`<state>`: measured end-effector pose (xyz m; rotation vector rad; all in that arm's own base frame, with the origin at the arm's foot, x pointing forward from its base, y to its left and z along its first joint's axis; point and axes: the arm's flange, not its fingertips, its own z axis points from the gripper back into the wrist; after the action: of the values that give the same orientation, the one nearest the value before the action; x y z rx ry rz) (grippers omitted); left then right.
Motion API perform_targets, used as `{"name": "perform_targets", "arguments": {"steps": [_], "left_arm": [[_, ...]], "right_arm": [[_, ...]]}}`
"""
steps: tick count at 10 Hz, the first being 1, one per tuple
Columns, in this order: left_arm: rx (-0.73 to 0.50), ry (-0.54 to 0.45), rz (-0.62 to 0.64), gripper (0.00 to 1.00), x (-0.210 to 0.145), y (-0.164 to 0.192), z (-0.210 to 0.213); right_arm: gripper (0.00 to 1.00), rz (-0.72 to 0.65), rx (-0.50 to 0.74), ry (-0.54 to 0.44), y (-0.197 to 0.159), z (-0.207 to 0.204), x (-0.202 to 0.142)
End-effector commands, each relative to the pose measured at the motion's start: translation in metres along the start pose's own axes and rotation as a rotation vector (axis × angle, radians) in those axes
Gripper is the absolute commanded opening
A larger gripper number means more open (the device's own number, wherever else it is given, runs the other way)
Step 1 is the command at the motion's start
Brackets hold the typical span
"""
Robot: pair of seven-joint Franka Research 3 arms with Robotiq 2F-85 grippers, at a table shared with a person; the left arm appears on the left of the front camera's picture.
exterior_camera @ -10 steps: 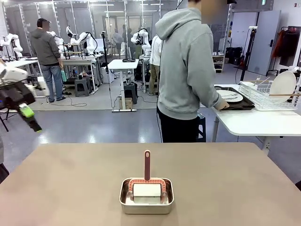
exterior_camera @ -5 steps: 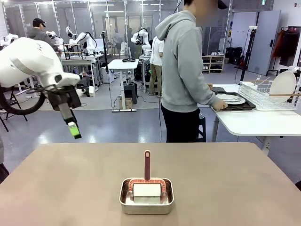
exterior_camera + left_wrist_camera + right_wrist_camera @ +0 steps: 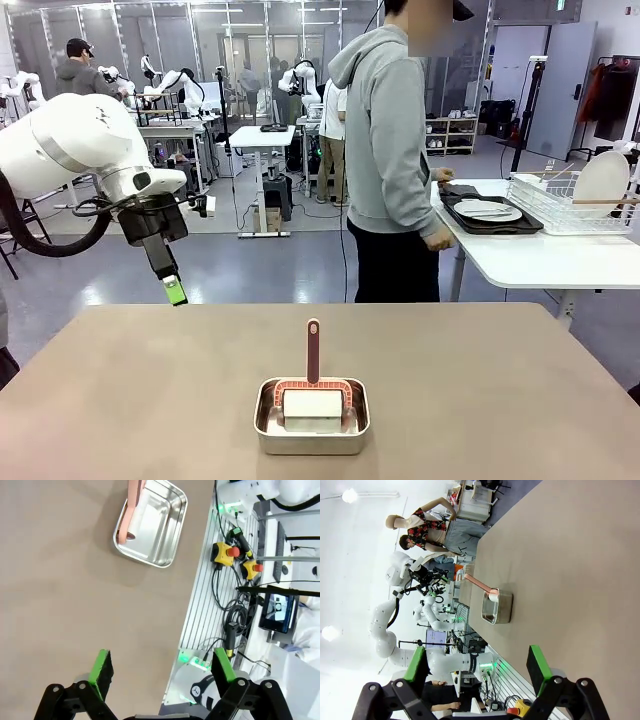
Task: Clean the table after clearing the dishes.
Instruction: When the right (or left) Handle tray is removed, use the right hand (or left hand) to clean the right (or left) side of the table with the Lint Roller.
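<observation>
My left gripper (image 3: 172,290) hangs in the air over the far left part of the large tan-brown rectangular table (image 3: 140,400), fingers pointing down and tilted a little to the right. From its wrist camera I see the jaws spread wide, with nothing between the green pads (image 3: 102,667) but bare tabletop below. My right gripper (image 3: 476,664) is also wide apart and empty, looking along the tabletop.

Near the middle of the table, toward my side, sits a small rectangular steel pan (image 3: 268,425). In it lies a white block (image 3: 312,403) framed by a reddish-pink head, and a reddish-pink handle (image 3: 313,350) of the same tool sticks out over the pan's far rim. The left gripper is well apart from the pan, farther back and to the left.

The dishes are off the big table. A round white plate (image 3: 487,209) with cutlery rests on a dark brown tray (image 3: 500,225) on the smaller white-topped table (image 3: 540,262) at the far right. Beside the tray, farther right, a white wire rack (image 3: 560,205) holds another round white dish on edge. A person in a grey hoodie (image 3: 390,140) stands just left of that table, one hand (image 3: 437,239) low by its near corner, apart from the tray.
</observation>
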<state>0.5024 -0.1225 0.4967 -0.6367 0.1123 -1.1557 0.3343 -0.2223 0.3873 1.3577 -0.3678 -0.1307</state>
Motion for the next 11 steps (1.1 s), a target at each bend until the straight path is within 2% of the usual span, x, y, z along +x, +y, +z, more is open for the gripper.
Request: {"name": "perform_targets", "arguments": {"steps": [1,3,4,6,11], "left_arm": [[-0.017,0.004,-0.009,1.0,-0.001,0.001,0.007],[0.0,-0.001,0.001,1.0,0.0,0.001,0.001],[0.036,0.093,-0.057,1.0,0.036,-0.023,-0.015],[0.094,0.117,-0.098,1.0,0.066,-0.043,-0.027],[0.267,0.212,-0.172,1.0,0.131,-0.038,-0.065]], "right_arm": [[1.0,0.004,0.002,-0.002,0.003,0.001,-0.001],[1.0,0.004,0.002,-0.002,0.003,0.001,-0.001],[1.0,0.004,0.002,-0.002,0.003,0.001,-0.001],[1.0,0.004,0.002,-0.002,0.003,0.001,-0.001],[1.0,0.004,0.002,-0.002,0.003,0.001,-0.001]]}}
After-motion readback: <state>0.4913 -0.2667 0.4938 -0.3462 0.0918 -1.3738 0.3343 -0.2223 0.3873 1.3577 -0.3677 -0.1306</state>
